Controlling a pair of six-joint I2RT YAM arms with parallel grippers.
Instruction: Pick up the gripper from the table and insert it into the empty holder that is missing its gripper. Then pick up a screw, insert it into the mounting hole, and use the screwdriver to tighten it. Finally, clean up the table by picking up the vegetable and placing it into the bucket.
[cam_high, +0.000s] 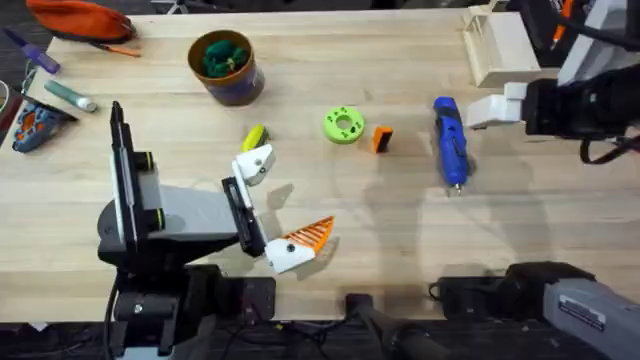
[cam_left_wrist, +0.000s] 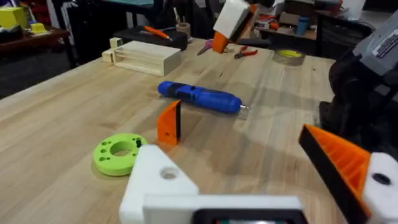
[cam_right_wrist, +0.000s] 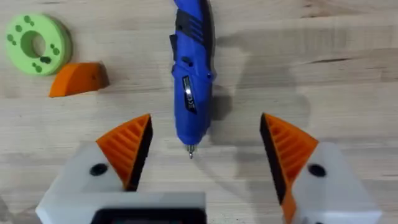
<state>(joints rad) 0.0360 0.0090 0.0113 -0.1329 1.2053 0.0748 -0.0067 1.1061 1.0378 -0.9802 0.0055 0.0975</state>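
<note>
My left gripper (cam_high: 285, 205) (cam_left_wrist: 233, 152) stands open near the table's front. One of its mounts is the bare white empty holder (cam_high: 257, 163) (cam_left_wrist: 158, 180); the other carries an orange finger (cam_left_wrist: 339, 162). The loose orange gripper (cam_high: 381, 138) (cam_left_wrist: 169, 122) (cam_right_wrist: 78, 79) lies mid-table, left of the blue screwdriver (cam_high: 449, 140) (cam_left_wrist: 202, 98) (cam_right_wrist: 191, 81). My right gripper (cam_high: 492, 110) (cam_right_wrist: 205, 134) hangs open above the screwdriver's tip end. The yellow vegetable (cam_high: 254, 136) lies just behind the empty holder. The bucket (cam_high: 227, 67) stands at the back left, holding a green leafy toy. Any screw is too small to make out.
A flat green ring dish (cam_high: 344, 125) (cam_left_wrist: 118, 154) (cam_right_wrist: 37, 42) sits just left of the orange gripper. A wooden box (cam_high: 497, 45) stands at the back right. An orange pouch (cam_high: 80, 18) and small tools (cam_high: 40, 110) lie along the left edge.
</note>
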